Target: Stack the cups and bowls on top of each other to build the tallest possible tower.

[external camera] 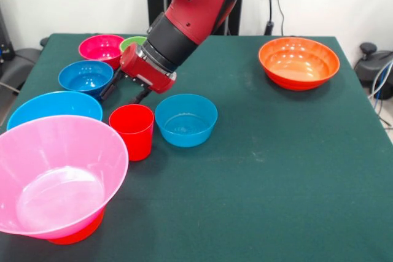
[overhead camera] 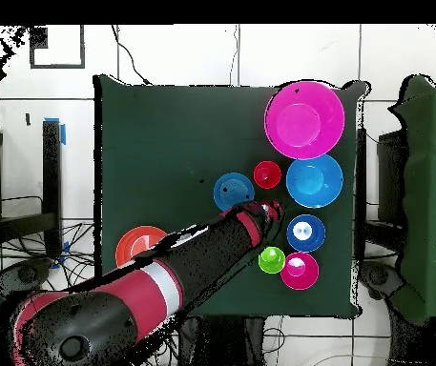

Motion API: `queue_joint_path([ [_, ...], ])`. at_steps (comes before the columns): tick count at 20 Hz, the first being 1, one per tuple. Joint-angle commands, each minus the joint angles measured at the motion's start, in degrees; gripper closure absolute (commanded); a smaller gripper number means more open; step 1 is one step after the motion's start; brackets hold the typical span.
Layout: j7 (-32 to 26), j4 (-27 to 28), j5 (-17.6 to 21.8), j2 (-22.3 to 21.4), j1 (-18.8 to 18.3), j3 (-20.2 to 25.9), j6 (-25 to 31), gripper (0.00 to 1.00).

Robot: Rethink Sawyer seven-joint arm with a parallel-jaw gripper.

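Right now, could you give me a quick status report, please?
Hand open, empty, poised beside red cup. Hot-pink bowl sits on a red-orange one; other bowls single. Small blue bowl close beside cup.

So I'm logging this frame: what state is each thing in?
Pincer: open, holding nothing, beside the red cup.
Red cup: upright, empty.
Green cup: upright, alone.
Hot-pink bowl: upright, atop something red-orange.
Orange bowl: upright, empty, alone.
Small blue bowl: upright, empty.
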State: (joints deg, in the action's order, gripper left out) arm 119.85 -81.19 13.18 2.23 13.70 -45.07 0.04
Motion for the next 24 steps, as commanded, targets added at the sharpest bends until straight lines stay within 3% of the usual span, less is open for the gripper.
queue_joint_path([
  [1, 4.2, 2.4, 0.4, 0.5, -0.4, 7.0, -1.2, 0.00],
  [24, 1.4, 3.3, 2.9, -1.7, -2.4, 7.5, 0.0, 0.00],
])
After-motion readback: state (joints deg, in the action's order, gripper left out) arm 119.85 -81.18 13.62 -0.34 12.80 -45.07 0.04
